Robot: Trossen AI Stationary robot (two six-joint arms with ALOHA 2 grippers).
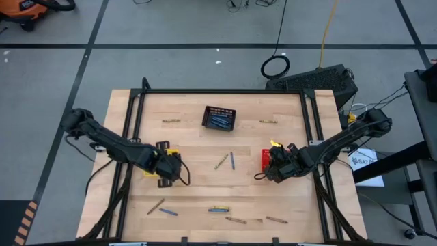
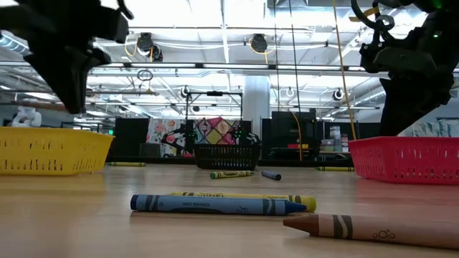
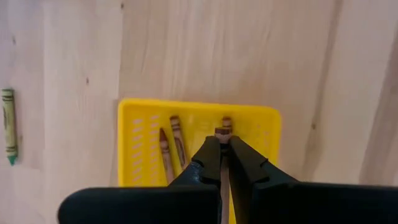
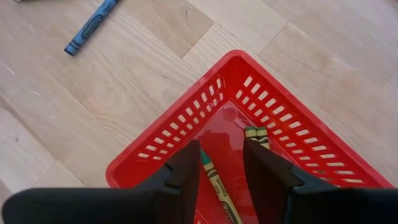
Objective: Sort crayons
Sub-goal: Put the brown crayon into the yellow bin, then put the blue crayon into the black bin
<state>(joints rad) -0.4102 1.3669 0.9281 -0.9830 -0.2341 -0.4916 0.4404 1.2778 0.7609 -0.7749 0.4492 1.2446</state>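
Note:
My left gripper (image 1: 167, 169) hangs over the yellow mesh basket (image 3: 140, 130), shut on a brown crayon (image 3: 222, 133). Three more brown crayons (image 3: 177, 140) lie in that basket. My right gripper (image 4: 221, 155) is open above the red mesh basket (image 4: 186, 118), its fingers on either side of an olive-green crayon (image 4: 216, 182) that lies on the basket floor. Two more crayons lie beside it. Loose crayons lie flat on the table at mid-table (image 1: 221, 161) and near the front edge (image 1: 218, 210). My left gripper pinches the brown crayon between its two fingers, which point down from above. The crayon lies along the fingers, and its end (image 3: 222, 131) sticks out just past the fingertips, above the yellow basket's floor.
A black mesh basket (image 1: 219, 117) with blue crayons stands at the far middle. Single crayons lie at the far left (image 1: 171, 121) and far right (image 1: 268, 121). In the low view, blue (image 2: 215, 206), yellow (image 2: 244, 196) and brown (image 2: 373, 228) crayons lie near the front edge.

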